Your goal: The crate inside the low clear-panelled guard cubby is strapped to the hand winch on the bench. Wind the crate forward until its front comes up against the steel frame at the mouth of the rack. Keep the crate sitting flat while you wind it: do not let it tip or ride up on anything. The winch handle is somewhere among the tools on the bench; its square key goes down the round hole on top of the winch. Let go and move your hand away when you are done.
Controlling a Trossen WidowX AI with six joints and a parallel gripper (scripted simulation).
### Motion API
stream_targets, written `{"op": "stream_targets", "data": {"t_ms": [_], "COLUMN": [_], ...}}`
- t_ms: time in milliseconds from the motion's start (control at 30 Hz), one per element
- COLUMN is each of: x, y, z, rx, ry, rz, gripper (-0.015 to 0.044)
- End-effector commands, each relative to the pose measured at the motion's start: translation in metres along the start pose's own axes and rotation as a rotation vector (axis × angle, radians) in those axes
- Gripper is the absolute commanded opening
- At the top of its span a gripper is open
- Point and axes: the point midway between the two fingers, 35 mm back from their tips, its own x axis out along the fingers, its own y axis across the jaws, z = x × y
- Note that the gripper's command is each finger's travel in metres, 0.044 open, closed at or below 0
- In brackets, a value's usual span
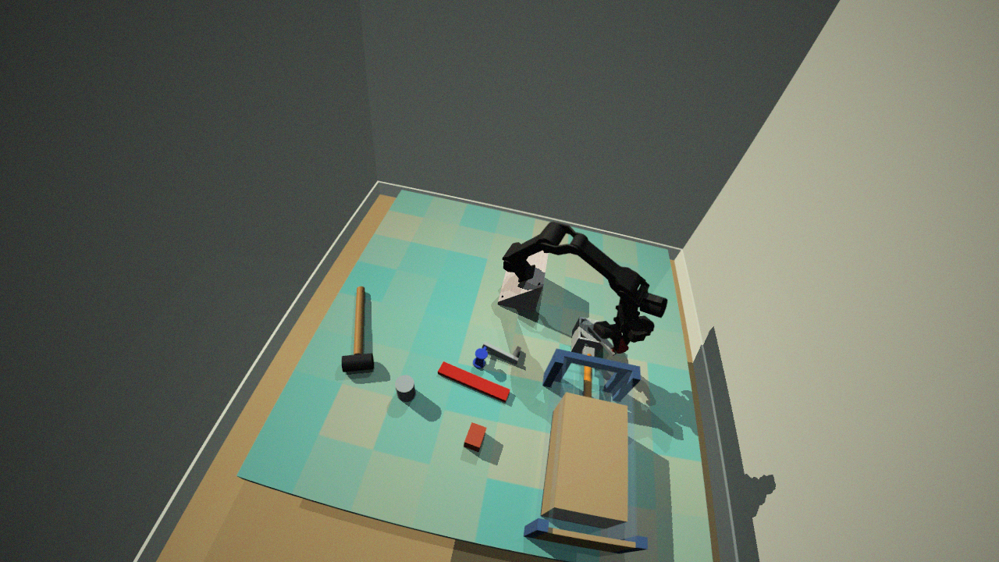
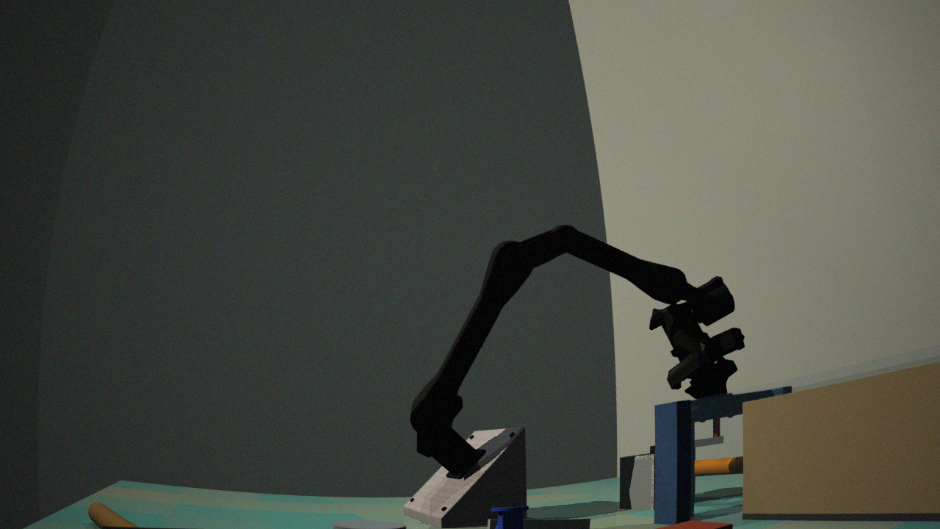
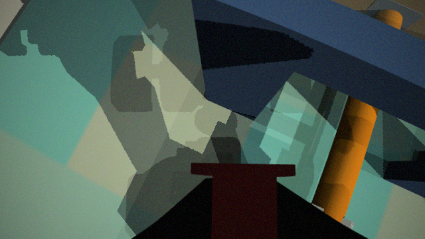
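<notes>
My gripper (image 1: 620, 342) is shut on the red grip (image 2: 716, 427) (image 3: 244, 202) of the winch handle, beside the winch (image 1: 579, 342) (image 2: 637, 482). The handle's grey arm (image 2: 709, 441) reaches from above the winch towards the grip; how its key sits in the hole is hidden. The tan crate (image 1: 593, 457) (image 2: 841, 447) sits flat in the clear-panelled cubby. An orange strap (image 1: 587, 368) (image 2: 716, 466) (image 3: 352, 146) runs from it to the winch. A gap shows between the crate's front and the blue steel frame (image 1: 602, 361) (image 2: 663, 460) (image 3: 332, 36).
The frame's top bar is close to my gripper. Left of the rack lie a grey crank (image 1: 501, 353) with a blue knob (image 1: 480, 357) (image 2: 509, 516), a red bar (image 1: 473, 381), a red block (image 1: 475, 435), a grey cylinder (image 1: 405, 388) and a mallet (image 1: 359, 321).
</notes>
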Motion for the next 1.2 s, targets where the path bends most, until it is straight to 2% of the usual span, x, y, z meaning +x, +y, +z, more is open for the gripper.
{"op": "stream_targets", "data": {"t_ms": [0, 1167], "x": [-0.004, -0.018], "y": [0.018, 0.048], "z": [-0.011, -0.038], "rx": [-0.014, -0.015], "ry": [0.015, 0.017], "rz": [0.03, 0.034], "gripper": [0.0, 0.0]}}
